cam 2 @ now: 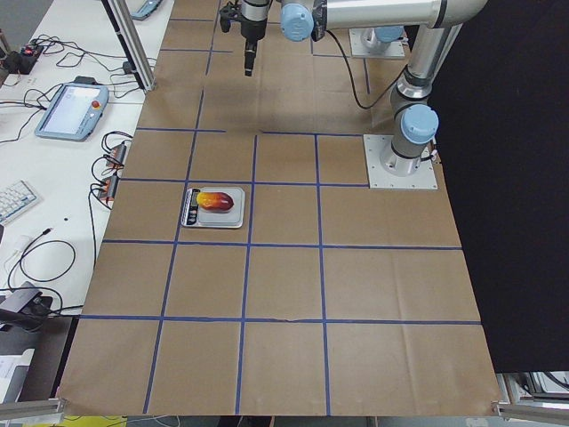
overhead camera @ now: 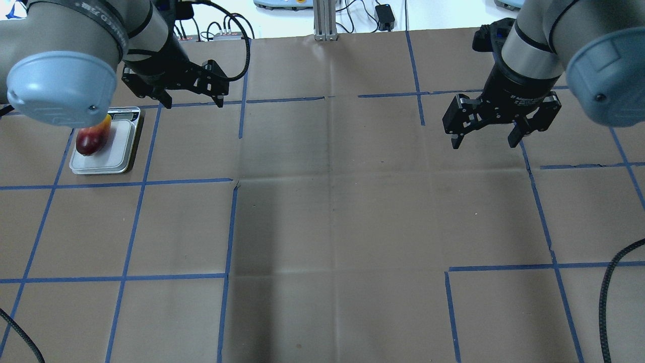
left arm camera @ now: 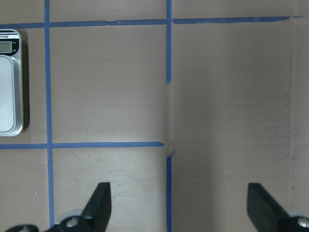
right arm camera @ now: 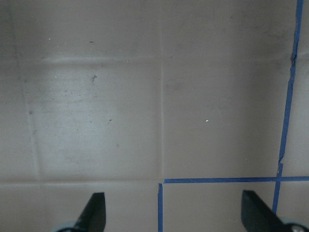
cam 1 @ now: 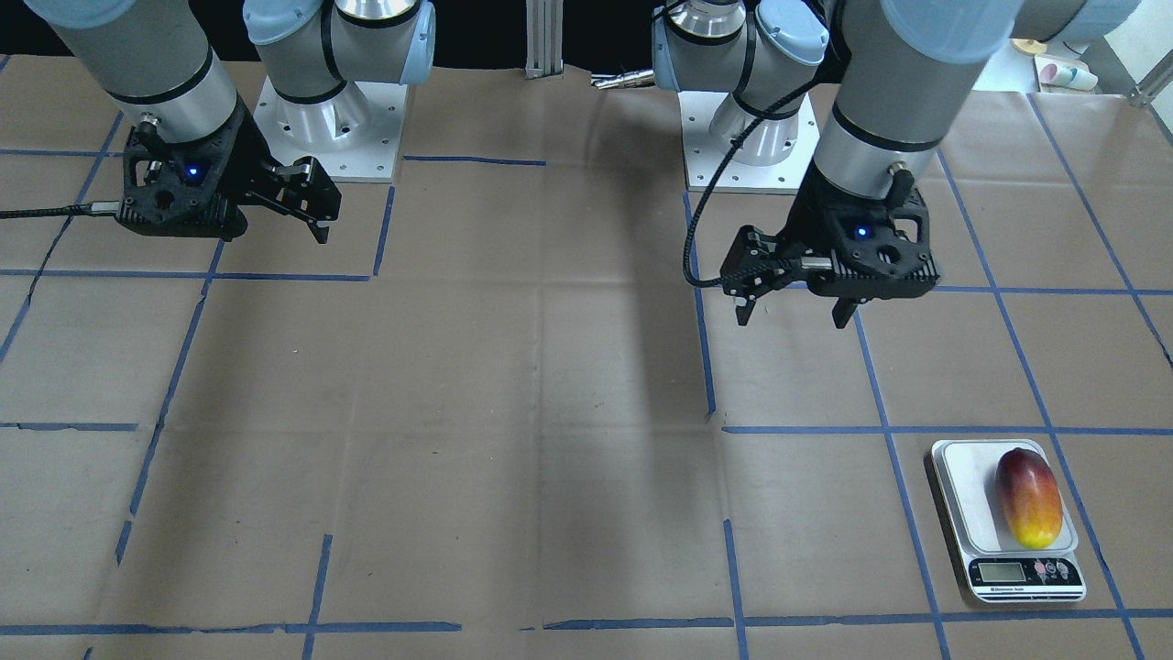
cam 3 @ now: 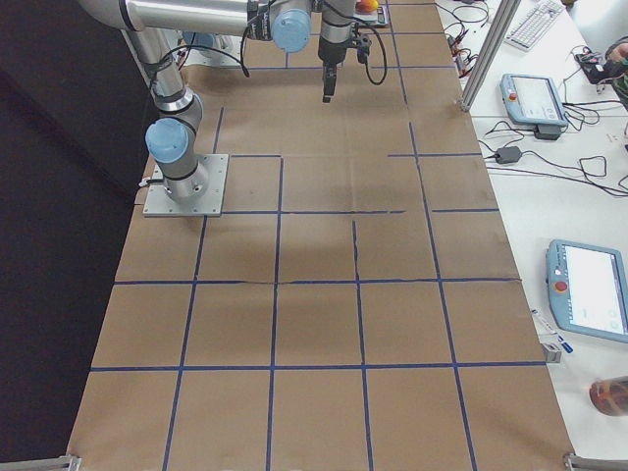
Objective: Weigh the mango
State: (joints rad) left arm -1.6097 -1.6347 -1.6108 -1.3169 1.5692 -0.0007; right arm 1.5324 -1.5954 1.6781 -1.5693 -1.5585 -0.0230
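Lying mango [cam 1: 1029, 498], yellow end toward display [cam 1: 1002, 572]

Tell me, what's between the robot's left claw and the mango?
Just brown paper crossed by blue tape lines, in the front-facing view, between the left gripper and the mango on its scale.

The mango [cam 1: 1028, 498] runs dark red to yellow, the scale [cam 1: 962, 495] silver, the brown table [cam 1: 550, 412] gridded in blue.

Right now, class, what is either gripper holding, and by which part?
Nothing: left gripper and right gripper are open and empty; the mango lies on the digital scale.
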